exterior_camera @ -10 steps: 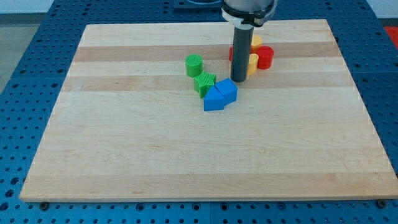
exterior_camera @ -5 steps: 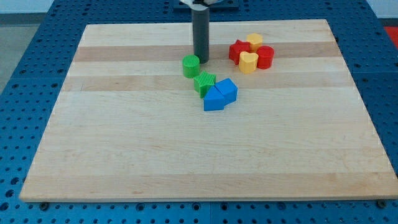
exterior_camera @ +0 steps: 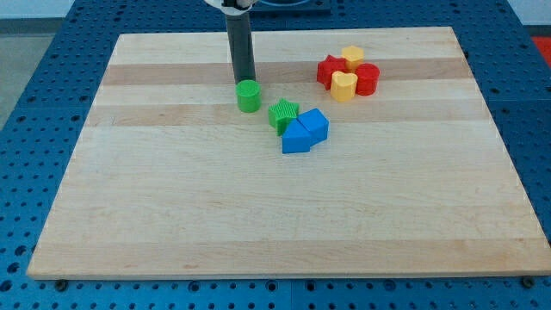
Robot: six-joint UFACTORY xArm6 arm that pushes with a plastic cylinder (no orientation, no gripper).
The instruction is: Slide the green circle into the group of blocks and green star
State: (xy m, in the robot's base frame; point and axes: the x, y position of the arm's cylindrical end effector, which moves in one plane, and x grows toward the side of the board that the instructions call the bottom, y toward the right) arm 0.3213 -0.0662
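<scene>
Green circle (exterior_camera: 249, 96) — upright on the wooden board (exterior_camera: 172, 215), a little above the middle and just left of centre in the view. Directly behind it, toward the view's top, my tip (exterior_camera: 245, 83), touching or all but touching the circle's upper edge; exact contact could not be told, the circle hiding the very end of the rod. No fingers on this rod, so nothing to open or close and nothing held.

Just to the view's right and slightly lower, the green star (exterior_camera: 282, 114), near the circle but apart from it, a strip of bare wood showing between them. Pressed against the star's lower right, two blue blocks: one (exterior_camera: 297, 138) toward the view's bottom, the other (exterior_camera: 315, 124) a touch higher and to its right, the pair touching each other.

Further off to the view's upper right — well apart from the green and blue pieces — a second tight cluster: a red block (exterior_camera: 329, 69) on its left, a yellow block (exterior_camera: 352, 57) at its top, a yellow heart (exterior_camera: 343, 86) at its bottom and a red cylinder (exterior_camera: 368, 78) on its right.
</scene>
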